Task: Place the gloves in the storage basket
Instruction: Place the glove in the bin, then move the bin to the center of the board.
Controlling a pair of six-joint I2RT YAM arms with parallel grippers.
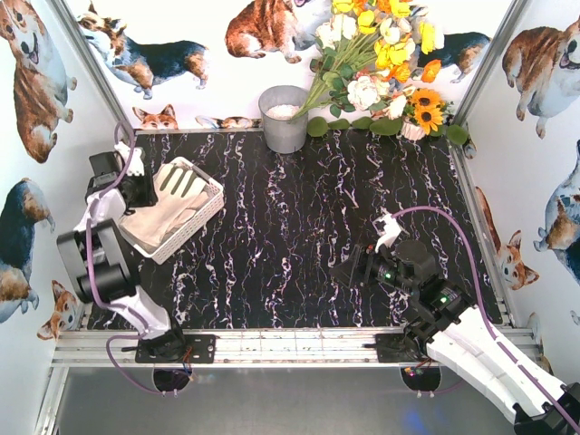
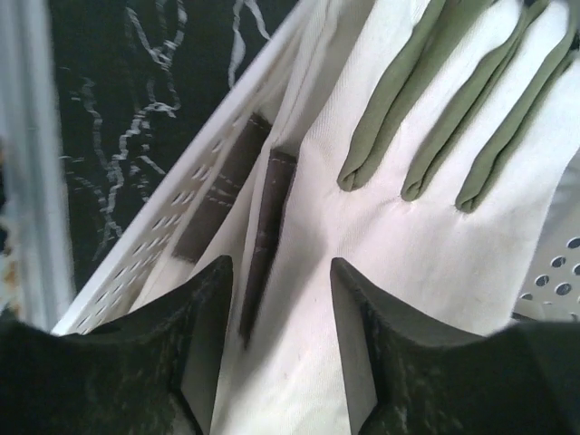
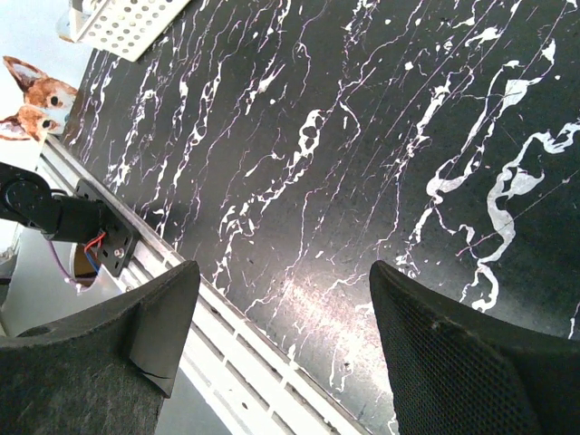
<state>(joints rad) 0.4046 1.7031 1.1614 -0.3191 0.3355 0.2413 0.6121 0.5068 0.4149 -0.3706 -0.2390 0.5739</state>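
gloves [image 1: 172, 201] sit in the basket [image 1: 192, 232]; left gripper [image 2: 281, 272] hangs above, jaws apart, release looks done; right gripper [image 3: 285, 281], spread, parked aside.

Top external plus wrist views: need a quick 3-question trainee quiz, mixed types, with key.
1. True or false: the gloves lie inside the storage basket.
2. The right gripper is: A) shut on a glove; B) open above the table; C) inside the basket.
3. Short answer: is the left gripper open or shut, and what lies under it?
Key: 1 true; 2 B; 3 open, with the gloves in the basket under it.
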